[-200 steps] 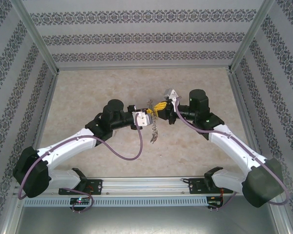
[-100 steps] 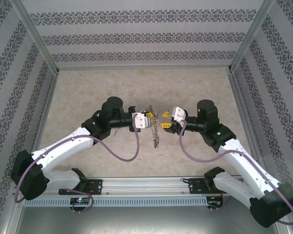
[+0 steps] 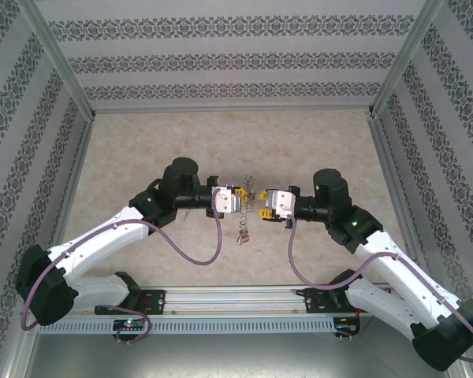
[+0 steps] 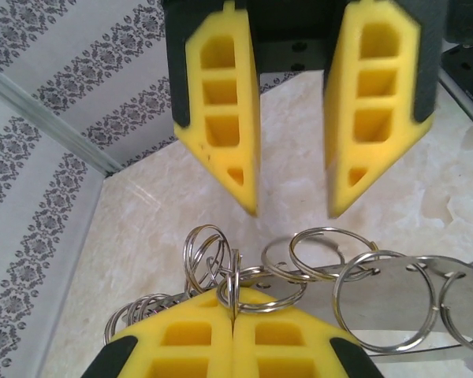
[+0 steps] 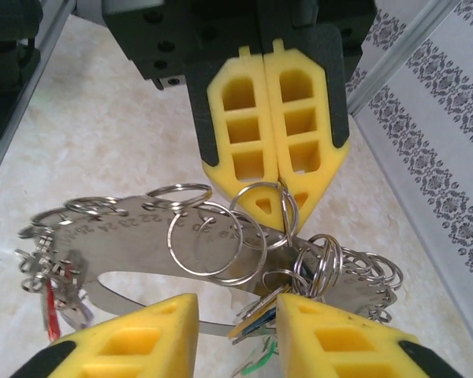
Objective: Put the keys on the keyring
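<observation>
The keyring (image 5: 126,244) is a flat silver band with numbered holes and many small split rings, held in the air between both arms (image 3: 248,194). My left gripper (image 4: 235,303) is shut on one split ring, and from the right wrist view its tips (image 5: 281,222) pinch that ring. My right gripper (image 5: 236,303) is open and faces the left one (image 4: 293,211). Cluster keys with blue and yellow tags (image 5: 260,323) hang in its gap without being pinched. More tagged keys dangle below (image 3: 242,230). Keys separate from the ring are out of view.
The beige marbled tabletop (image 3: 142,150) lies under the arms, with patterned walls on three sides. A metal rail (image 3: 236,299) runs along the near edge. Purple cables loop beneath both wrists.
My right gripper has let go near the ring, opened, and turned to face the left gripper. The dangling keys now hang a little lower. The left gripper stayed shut.
</observation>
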### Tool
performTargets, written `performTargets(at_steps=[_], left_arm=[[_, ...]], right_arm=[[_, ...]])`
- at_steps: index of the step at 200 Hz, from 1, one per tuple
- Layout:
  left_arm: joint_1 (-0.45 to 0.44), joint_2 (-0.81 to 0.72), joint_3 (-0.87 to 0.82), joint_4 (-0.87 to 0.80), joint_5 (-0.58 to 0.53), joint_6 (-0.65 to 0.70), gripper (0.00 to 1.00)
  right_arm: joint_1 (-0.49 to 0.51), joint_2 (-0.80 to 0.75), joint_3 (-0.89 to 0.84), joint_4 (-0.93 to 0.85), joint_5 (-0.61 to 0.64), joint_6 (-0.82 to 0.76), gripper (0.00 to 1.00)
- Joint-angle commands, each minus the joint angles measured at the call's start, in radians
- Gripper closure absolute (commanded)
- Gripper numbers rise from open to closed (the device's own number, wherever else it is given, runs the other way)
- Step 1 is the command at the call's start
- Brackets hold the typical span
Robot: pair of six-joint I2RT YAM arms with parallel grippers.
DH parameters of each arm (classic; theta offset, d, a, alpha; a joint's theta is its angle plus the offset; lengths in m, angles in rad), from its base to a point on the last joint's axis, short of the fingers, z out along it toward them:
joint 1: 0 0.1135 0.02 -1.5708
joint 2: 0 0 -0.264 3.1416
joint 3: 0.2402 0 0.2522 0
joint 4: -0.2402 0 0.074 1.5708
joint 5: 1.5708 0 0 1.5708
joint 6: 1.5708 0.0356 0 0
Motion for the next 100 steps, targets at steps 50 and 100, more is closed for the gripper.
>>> performTargets(at_steps=[50, 100], left_arm=[[-0.006, -0.041, 0.008, 0.003, -0.017, -0.009, 1.00], [-0.006, -0.024, 0.032, -0.010, -0.042, -0.057, 1.00]], right_arm=[[0.056, 0.052, 0.063, -0.004, -0.133, 0.033, 0.58], [0.107, 0.116, 0.097, -0.038, -0.082, -0.021, 0.58]])
